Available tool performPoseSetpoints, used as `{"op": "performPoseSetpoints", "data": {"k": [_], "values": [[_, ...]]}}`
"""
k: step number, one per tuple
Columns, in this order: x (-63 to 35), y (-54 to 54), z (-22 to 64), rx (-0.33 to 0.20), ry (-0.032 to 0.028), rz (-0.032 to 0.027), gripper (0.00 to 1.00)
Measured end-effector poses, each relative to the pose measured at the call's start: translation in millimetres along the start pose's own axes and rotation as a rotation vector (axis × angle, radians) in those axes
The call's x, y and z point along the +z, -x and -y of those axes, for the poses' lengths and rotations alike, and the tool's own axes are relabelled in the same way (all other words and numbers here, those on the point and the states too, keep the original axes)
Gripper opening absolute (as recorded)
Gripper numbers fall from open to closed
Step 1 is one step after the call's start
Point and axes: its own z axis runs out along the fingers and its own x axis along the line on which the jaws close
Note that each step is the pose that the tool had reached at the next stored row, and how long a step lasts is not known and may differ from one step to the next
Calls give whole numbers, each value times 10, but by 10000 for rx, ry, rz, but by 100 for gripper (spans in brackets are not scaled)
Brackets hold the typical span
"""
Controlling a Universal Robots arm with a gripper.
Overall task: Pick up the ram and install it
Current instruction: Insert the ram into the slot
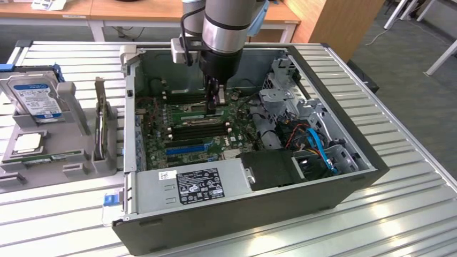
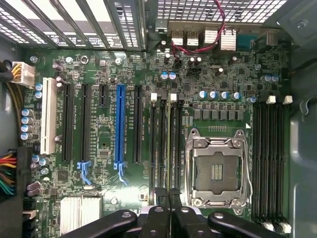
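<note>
Desk [image 1: 407, 214]: ribbed metal slats, with bright reflections toward the exterior view's right. Behind it: wooden tables [image 1: 143, 9] on white legs and a wooden panel [image 1: 335, 24]. Floor [image 1: 410, 80]: grey carpet, with a slanted white leg [image 1: 441, 56] standing on it.

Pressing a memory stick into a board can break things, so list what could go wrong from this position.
1. The gripper is shut on the thin green ram stick, seen edge-on over closely packed black memory slots; a slight offset could press it onto a slot wall or into the wrong slot.
2. The open silver processor socket lies right beside those slots; a slip could damage its exposed contacts.
</note>
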Motion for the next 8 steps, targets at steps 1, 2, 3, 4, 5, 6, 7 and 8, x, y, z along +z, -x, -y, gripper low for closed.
{"op": "performPoseSetpoints", "data": {"k": [1,2,3,4,5,6,7,8], "values": [[6,0,0,0,0,-1,12],[12,0,0,0,0,-1,12],[18,-1,0,0,0,-1,12],[25,-1,1,0,0,-1,12],[31,-1,1,0,1,-1,12],[37,-1,1,0,0,0,12],[42,-1,1,1,0,-1,12],[48,-1,1,0,0,-1,12]]}}
